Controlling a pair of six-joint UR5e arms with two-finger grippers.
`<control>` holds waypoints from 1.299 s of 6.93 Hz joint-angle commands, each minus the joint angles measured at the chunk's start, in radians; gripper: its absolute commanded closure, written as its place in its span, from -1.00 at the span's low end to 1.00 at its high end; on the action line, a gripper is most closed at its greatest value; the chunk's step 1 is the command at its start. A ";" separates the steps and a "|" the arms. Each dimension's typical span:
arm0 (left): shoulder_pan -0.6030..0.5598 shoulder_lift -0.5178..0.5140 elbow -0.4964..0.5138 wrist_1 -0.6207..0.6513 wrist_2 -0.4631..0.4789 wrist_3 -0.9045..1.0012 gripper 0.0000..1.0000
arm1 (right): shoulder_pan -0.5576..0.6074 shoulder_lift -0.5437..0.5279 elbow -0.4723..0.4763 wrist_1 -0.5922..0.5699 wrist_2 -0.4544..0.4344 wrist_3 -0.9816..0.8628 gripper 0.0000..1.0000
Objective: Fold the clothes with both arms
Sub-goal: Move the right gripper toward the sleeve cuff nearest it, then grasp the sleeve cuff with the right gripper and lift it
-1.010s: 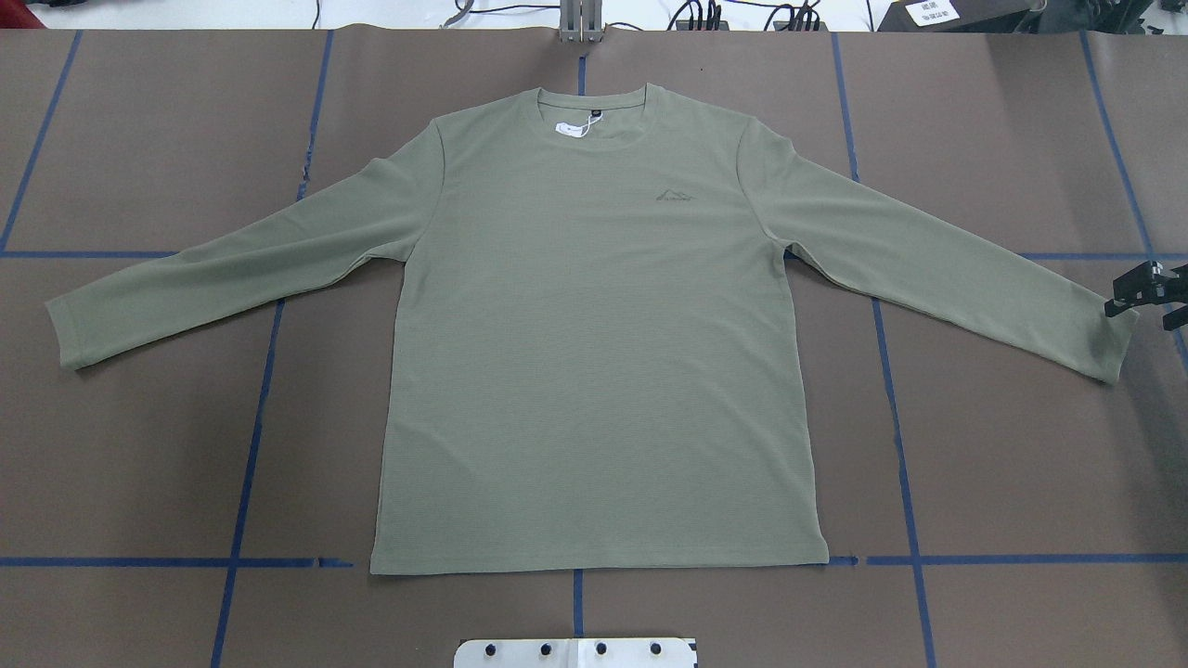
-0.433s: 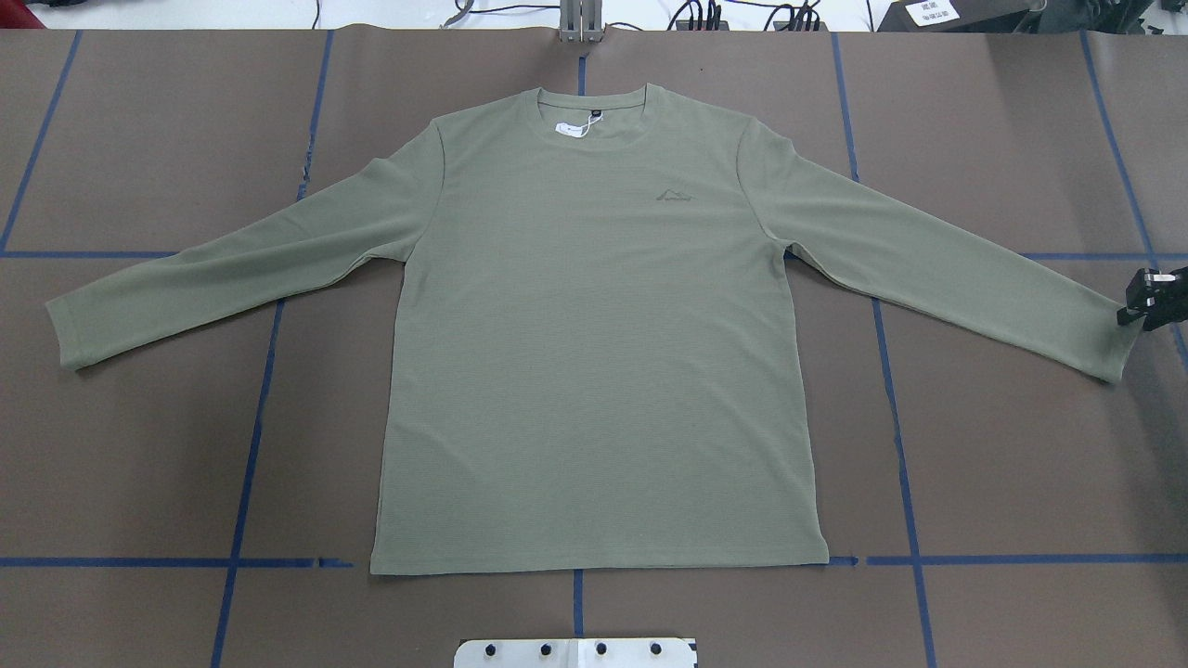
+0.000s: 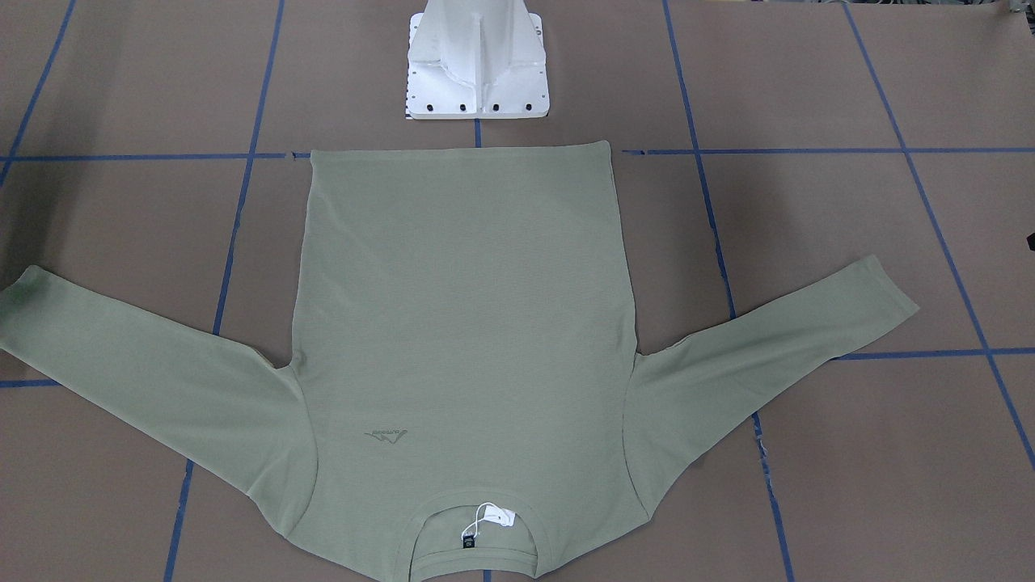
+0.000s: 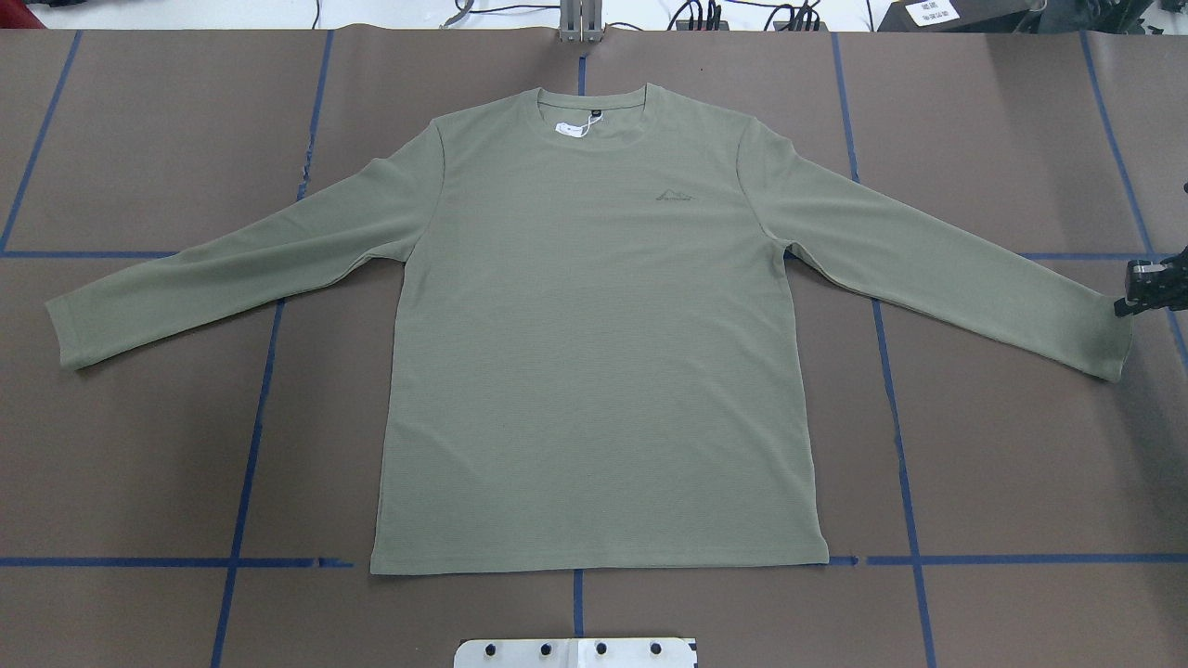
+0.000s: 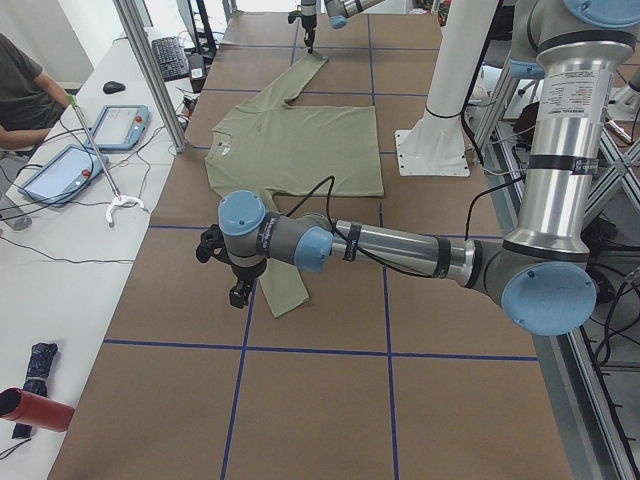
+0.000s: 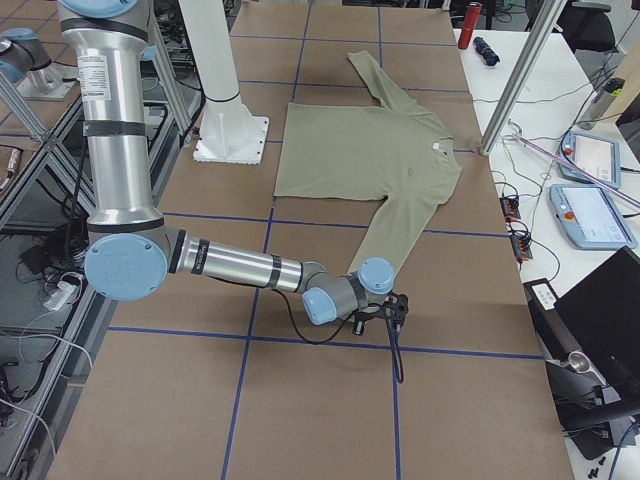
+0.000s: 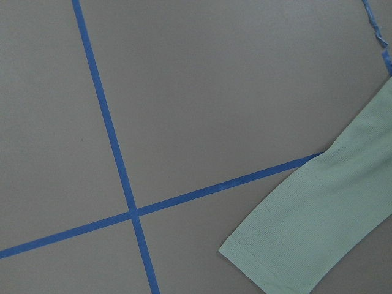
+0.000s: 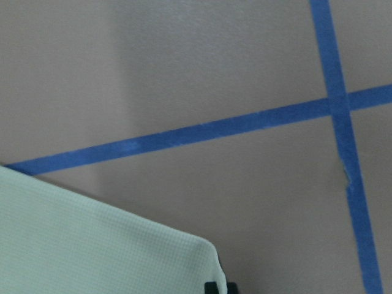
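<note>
shirt cuff between right jaws

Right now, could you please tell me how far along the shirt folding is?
Done: nothing; the shirt lies flat and spread out. In hand: the right pincer is at one cuff, at its corner, and the left pincer is beside the other cuff; the right most likely grips, the left is open and empty. Left: every fold.

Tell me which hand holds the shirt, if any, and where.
Most likely the right hand, at one cuff of the flat shirt; the left hand hangs near the other.
</note>
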 commanded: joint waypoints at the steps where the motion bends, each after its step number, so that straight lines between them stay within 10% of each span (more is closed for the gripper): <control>1: 0.000 0.004 -0.017 0.001 0.000 -0.004 -1.00 | -0.001 -0.032 0.175 -0.002 0.019 0.042 1.00; 4: 0.000 0.010 -0.036 -0.001 0.000 -0.004 -1.00 | -0.155 0.064 0.371 -0.003 -0.052 0.410 1.00; 9: 0.000 0.009 -0.043 -0.002 -0.002 -0.002 -1.00 | -0.510 0.841 0.218 -0.439 -0.410 0.972 1.00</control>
